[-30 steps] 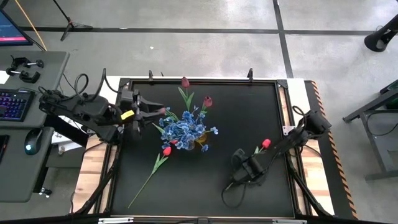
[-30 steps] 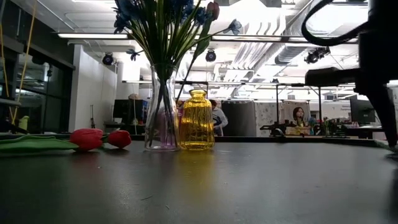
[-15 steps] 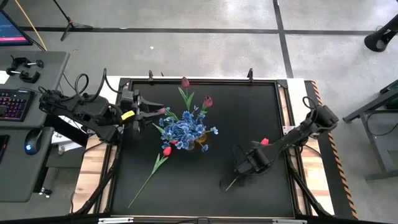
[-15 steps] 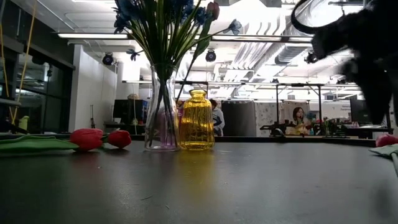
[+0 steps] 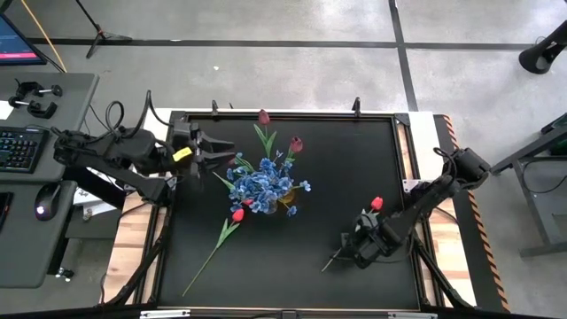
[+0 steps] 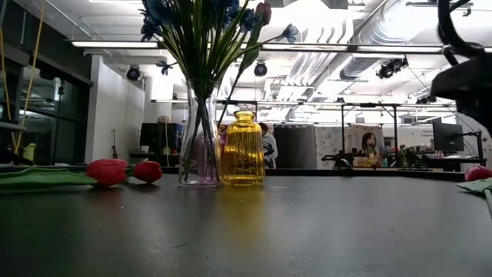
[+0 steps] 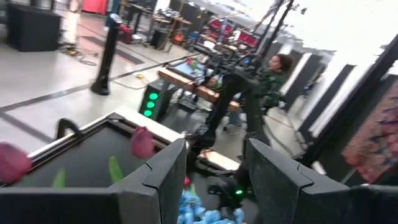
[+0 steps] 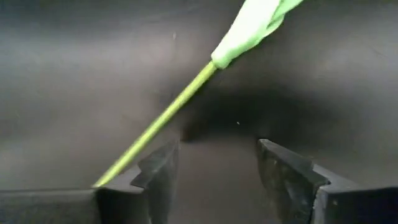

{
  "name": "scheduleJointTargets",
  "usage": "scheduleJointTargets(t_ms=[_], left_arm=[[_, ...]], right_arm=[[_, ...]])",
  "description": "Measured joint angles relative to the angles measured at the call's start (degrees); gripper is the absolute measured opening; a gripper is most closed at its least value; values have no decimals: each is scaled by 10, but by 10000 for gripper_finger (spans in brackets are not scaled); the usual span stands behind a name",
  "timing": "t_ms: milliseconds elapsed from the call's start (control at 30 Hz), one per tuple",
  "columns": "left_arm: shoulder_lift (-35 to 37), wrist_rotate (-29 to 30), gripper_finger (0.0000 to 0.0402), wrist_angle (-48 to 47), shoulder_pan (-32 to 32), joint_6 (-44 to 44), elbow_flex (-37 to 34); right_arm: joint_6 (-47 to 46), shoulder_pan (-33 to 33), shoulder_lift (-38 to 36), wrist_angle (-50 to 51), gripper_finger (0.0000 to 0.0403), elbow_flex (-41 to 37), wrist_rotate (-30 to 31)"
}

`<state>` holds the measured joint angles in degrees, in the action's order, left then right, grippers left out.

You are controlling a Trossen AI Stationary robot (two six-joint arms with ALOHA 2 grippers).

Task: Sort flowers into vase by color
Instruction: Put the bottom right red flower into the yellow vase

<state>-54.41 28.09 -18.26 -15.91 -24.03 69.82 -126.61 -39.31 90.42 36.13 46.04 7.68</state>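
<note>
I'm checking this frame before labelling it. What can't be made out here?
- High view: the vases are hidden under the blue flowers, so which stems sit in which vase is unclear.
- High view: the right pincer covers the middle of the red tulip stem.
- Low view: the clear vase hides part of the yellow vase; the blossoms are cut off by the top edge.

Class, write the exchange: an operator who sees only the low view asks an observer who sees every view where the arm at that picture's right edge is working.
Operator: I see only a dark arm at my right edge. Where is its gripper?
Observer: From above, the right gripper is low over the stem of a red tulip lying on the table's right part.
Operator: Has it grasped the stem?
Observer: No. In its wrist view the jaws are open and the stem lies beside one finger, not between them.
Operator: And the left arm?
Observer: The left gripper hovers, jaws open, beside the blue blossoms.
</note>
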Motion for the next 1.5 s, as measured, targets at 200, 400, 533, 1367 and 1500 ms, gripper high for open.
scheduleJointTargets(t_ms=[200, 400, 533, 1367, 1500], left_arm=[[0, -47, 157, 31, 12, 1, 0], [7, -82, 157, 31, 22, 1, 0], [12, -83, 157, 22, 22, 1, 0], [80, -74, 157, -153, 15, -23, 0], [68, -83, 157, -156, 15, -23, 0]], right_arm=[[-42, 14, 1, -5, 187, 7, 44], [-37, 43, -1, 14, 185, 31, 31], [-43, 68, -2, 58, 185, 30, -3], [-54, 138, 32, 98, 144, 31, -58], [-55, 143, 46, 90, 135, 31, -56]])
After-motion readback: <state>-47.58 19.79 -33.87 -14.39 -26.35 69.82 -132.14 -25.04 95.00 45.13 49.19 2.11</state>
